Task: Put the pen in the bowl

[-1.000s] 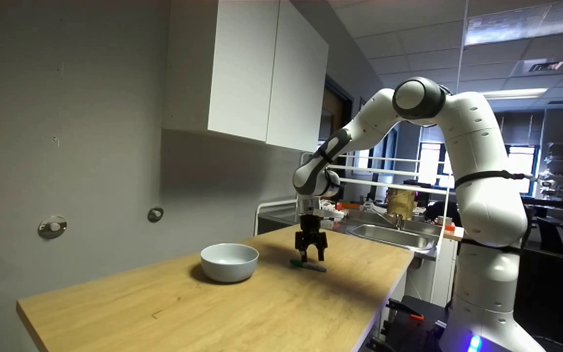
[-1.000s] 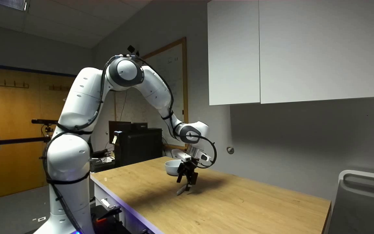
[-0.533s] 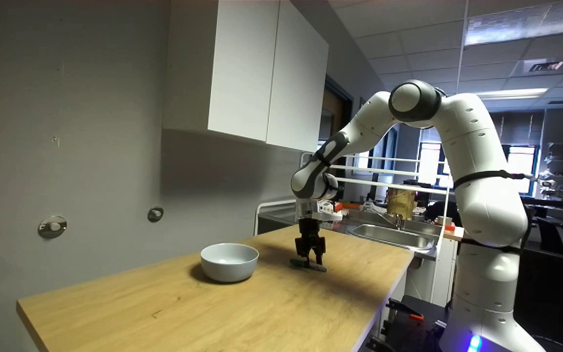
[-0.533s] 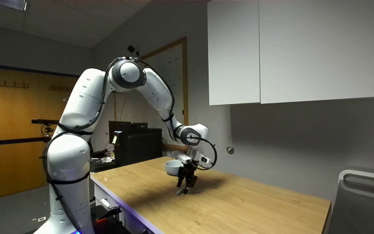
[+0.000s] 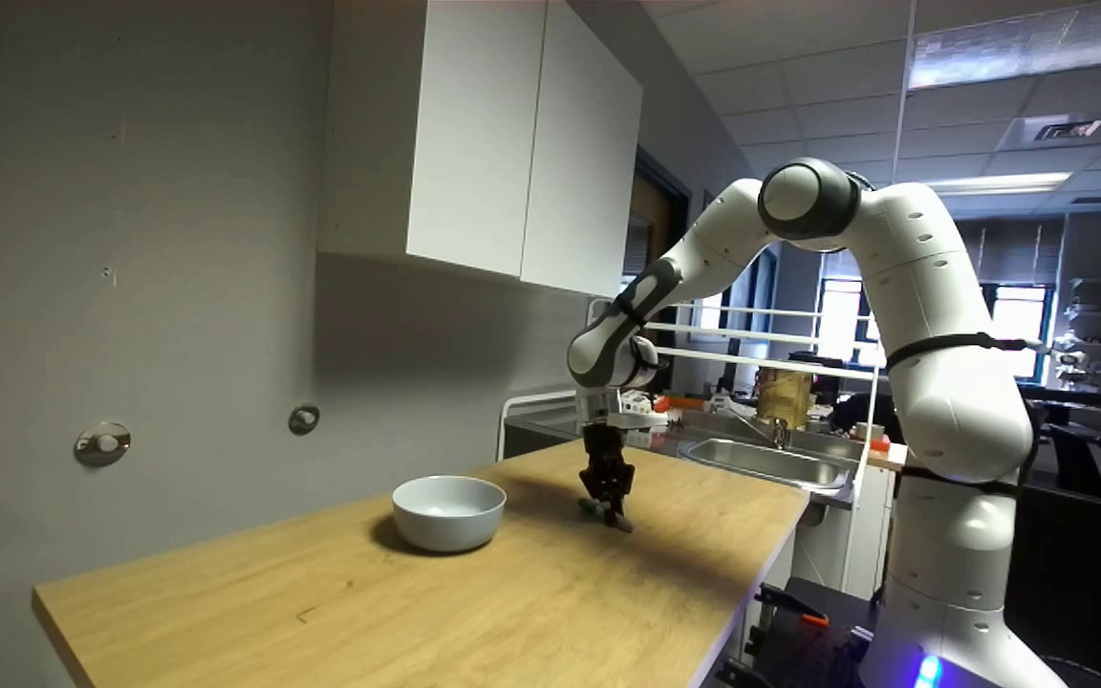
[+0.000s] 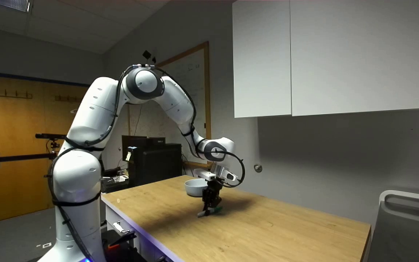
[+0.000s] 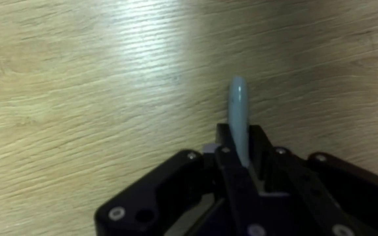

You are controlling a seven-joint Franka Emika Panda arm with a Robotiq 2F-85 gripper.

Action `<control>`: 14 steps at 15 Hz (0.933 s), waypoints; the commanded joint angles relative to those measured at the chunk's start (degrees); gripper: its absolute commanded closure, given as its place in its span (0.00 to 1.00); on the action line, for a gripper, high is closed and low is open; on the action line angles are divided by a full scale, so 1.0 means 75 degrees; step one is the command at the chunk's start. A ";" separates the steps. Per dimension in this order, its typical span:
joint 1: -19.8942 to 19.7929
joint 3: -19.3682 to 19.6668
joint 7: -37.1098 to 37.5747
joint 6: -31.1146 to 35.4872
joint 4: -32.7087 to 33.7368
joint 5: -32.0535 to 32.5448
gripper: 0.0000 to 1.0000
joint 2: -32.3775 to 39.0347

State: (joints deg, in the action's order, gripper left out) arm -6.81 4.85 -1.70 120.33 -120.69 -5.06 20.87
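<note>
The hand (image 7: 240,132) pinches the pen (image 7: 238,101), down low by the counter (image 5: 398,612). Best to hold tight, lift it straight up, then go over the bowl (image 5: 448,521).

The light is dim; windows (image 5: 1019,311) burn white in an exterior view, and in both exterior views shadow darkens the wall (image 5: 417,344) below the cabinet (image 5: 512,153). In the wrist view, glare whitens the table (image 7: 77,131) and the pincer (image 7: 240,132) is near-black, slightly blurred.

The white jointed arm (image 5: 914,239) arches down to the slim grey-and-green pen (image 7: 238,101), its black two-fingered gripper (image 7: 240,129) closed around it.
</note>
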 commanded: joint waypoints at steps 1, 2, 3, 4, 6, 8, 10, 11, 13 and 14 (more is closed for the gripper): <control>0.0326 -0.0023 0.0990 0.0066 0.0019 0.0020 0.86 -0.0385; 0.0460 -0.0019 0.1416 0.0213 -0.0037 0.0024 0.86 -0.0542; 0.0626 -0.0027 0.1845 0.0465 -0.0121 0.0081 0.86 -0.0764; 0.0782 -0.0045 0.2225 0.0596 -0.0153 0.0141 0.86 -0.0954; 0.1167 -0.0051 0.3126 0.0907 -0.0089 0.0518 0.86 -0.1277; 0.1522 -0.0070 0.4108 0.1091 0.0047 0.1169 0.86 -0.1523; 0.1748 -0.0173 0.4906 0.1100 0.0362 0.1674 0.86 -0.1590; 0.1806 -0.0247 0.5164 0.1080 0.0587 0.1733 0.86 -0.1538; 0.1875 -0.0397 0.5524 0.1065 0.0965 0.1609 0.86 -0.1426; 0.1886 -0.0475 0.5603 0.1062 0.1220 0.1410 0.86 -0.1269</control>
State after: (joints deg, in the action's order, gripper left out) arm 7.30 2.82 36.64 128.74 -116.44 6.33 9.12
